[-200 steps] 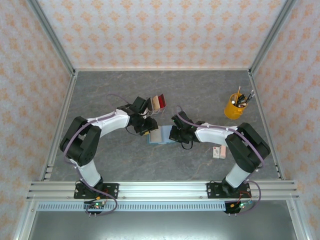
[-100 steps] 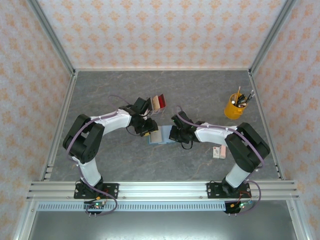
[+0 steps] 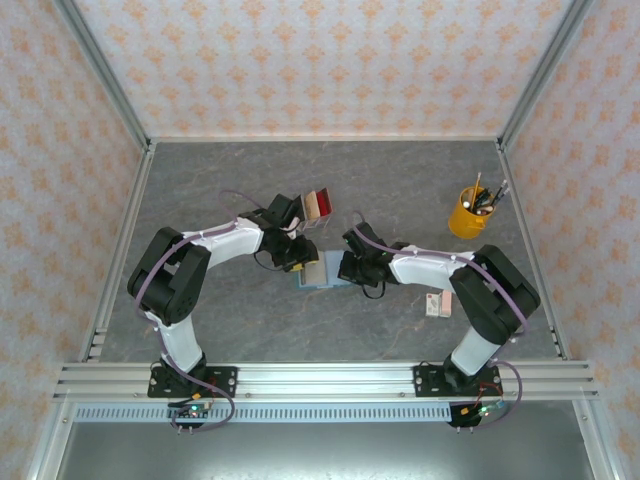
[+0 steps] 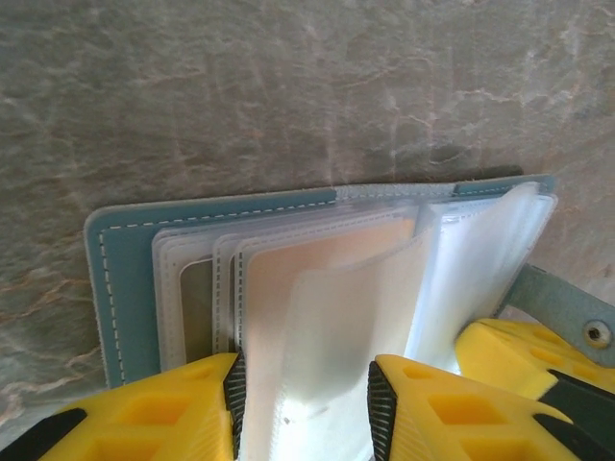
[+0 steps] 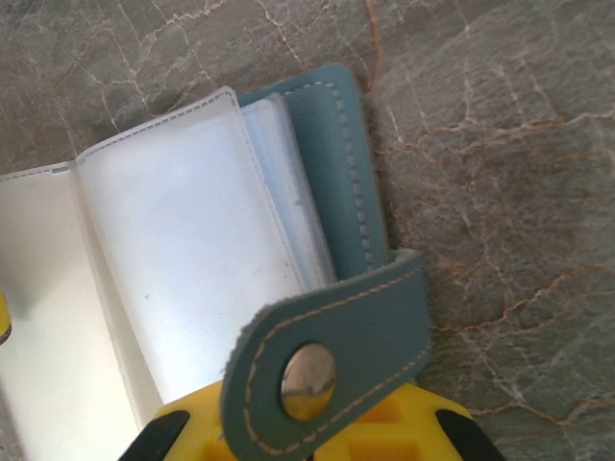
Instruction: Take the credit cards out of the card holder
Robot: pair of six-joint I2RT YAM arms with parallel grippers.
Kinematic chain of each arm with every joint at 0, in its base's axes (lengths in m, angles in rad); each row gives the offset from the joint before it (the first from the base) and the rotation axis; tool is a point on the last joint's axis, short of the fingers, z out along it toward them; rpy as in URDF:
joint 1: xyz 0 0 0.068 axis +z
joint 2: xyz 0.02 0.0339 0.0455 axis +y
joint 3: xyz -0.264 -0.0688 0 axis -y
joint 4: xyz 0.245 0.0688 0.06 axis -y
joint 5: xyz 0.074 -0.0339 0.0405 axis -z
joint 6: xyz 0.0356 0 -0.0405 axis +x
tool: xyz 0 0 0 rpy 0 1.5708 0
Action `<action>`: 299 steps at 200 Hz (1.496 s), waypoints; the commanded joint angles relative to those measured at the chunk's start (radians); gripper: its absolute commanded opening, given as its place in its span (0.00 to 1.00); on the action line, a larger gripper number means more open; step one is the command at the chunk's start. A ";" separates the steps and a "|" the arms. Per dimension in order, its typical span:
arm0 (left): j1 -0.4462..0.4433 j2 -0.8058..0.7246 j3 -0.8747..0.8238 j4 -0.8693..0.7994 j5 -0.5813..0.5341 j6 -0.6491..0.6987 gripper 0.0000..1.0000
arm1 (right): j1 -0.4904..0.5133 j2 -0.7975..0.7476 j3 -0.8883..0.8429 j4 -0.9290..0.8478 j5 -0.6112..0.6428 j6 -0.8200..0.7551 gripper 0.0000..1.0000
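- The card holder (image 3: 322,274) lies open and flat on the grey counter (image 3: 220,190), near its middle, between the two grippers.
- The left gripper (image 3: 298,256) comes at it from 10 o'clock. In the left wrist view its yellow fingers (image 4: 144,418) stand apart at the holder's near edge, with a bowed clear sleeve (image 4: 332,336) rising between them. I cannot tell whether they pinch that leaf or only flank it.
- Behind that leaf, a tan card (image 4: 327,252) sits in one of the stitched pockets, part veiled by plastic. The leaf covers its lower part.
- The right gripper (image 3: 346,268) meets the holder from 3 o'clock. In the right wrist view the teal strap (image 5: 336,346) with its metal snap drapes over the yellow finger (image 5: 384,434) and hides the tips, but that gripper is clenched.
- In the left wrist view the same yellow finger rests against the sleeves' 4 o'clock corner, and the strap trails off beside it.
- At 12 o'clock from the holder, close to the left arm's wrist, a red card (image 3: 321,204) stands in a small clear rack with a second tan card (image 3: 308,208) against its 9 o'clock side.
- A small pink-and-white box (image 3: 437,304) lies at 4 o'clock, beside the right arm's elbow.
- A yellow pen cup (image 3: 466,213) stands at 2 o'clock, well apart from both grippers.
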 commanded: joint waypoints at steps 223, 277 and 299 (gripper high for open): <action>-0.062 -0.022 0.014 0.186 0.213 -0.029 0.38 | 0.005 0.010 -0.007 -0.047 0.046 -0.001 0.08; -0.090 0.020 0.048 0.235 0.207 -0.077 0.37 | 0.005 -0.099 -0.052 -0.005 0.075 -0.005 0.08; -0.094 0.041 0.059 0.266 0.206 -0.102 0.37 | 0.005 -0.159 -0.089 0.008 0.103 0.009 0.08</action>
